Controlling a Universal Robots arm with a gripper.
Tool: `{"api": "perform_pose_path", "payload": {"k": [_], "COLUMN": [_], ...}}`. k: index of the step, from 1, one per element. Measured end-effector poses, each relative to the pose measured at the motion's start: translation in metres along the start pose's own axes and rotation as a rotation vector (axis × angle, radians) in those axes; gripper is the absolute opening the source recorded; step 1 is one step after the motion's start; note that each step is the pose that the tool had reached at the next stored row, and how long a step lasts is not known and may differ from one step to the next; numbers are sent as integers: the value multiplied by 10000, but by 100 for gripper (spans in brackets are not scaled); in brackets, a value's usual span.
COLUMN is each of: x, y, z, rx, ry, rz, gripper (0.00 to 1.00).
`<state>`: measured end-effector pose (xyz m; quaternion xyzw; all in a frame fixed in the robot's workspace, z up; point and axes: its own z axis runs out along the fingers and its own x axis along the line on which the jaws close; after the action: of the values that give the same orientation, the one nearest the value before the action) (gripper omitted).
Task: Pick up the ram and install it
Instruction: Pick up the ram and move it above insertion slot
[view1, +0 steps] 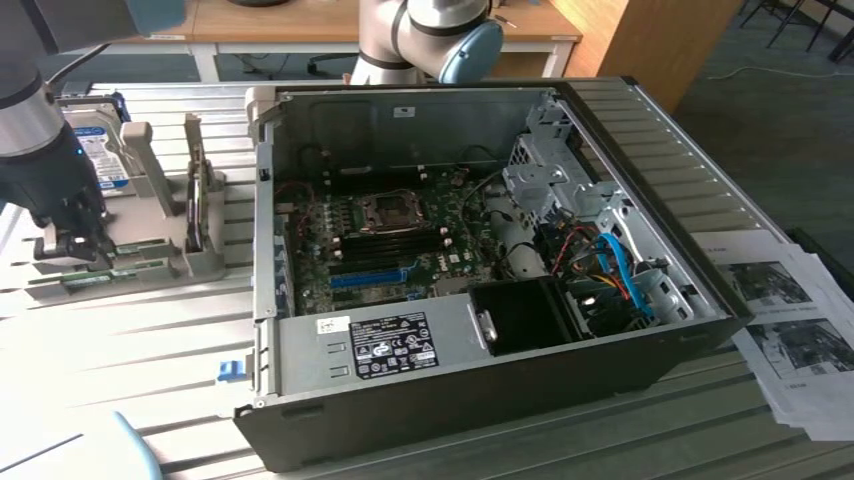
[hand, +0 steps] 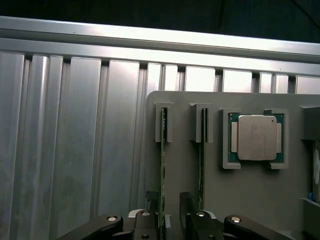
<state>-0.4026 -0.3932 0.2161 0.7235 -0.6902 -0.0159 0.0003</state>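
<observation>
**Open jaws straddling the ram in its holder**

Exterior view: hanging at about nine o'clock, on the exterior view's left, the gripper (view1: 74, 235) is pointing down onto the grey holder (view1: 200, 262), well apart from the open computer case (view1: 441, 400) in the middle. Resting on its long edge in that holder, just beside the fingertips toward three o'clock, is the ram (view1: 127, 247). Standing upright beyond it, toward twelve o'clock, is a hard drive (view1: 100, 155). Lying inside the case is the motherboard (view1: 387, 250).

Wrist view: looking straight down the gripper (hand: 168, 212) onto the holder (hand: 240, 200). Showing edge-on as a thin green line, seated in a slotted post, is the ram (hand: 163, 165), with a second stick (hand: 202, 165) just beside it and a processor chip (hand: 257, 137) farther along. Standing open, with one of the fingers (hand: 187, 207) on each side of the ram, and apparently not yet pressing its faces.

Handling, as a judgement: probably weighing very little, being stiff along its length yet thin and easily cracked or twisted. Calling for a hold across the two flat faces, near mid-length. Keeping the pinch square and gentle, since smooth faces may be slipping under a weak one.
</observation>
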Motion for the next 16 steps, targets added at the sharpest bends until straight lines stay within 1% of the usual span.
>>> {"api": "perform_pose_path", "payload": {"k": [2, 9, 16], "x": [-1, 4, 23], "y": [-5, -84, -83], "z": [2, -1, -2], "rx": [5, 2, 0], "ry": [-3, -2, -1], "rz": [1, -1, 0], "gripper": [30, 30, 30]}}
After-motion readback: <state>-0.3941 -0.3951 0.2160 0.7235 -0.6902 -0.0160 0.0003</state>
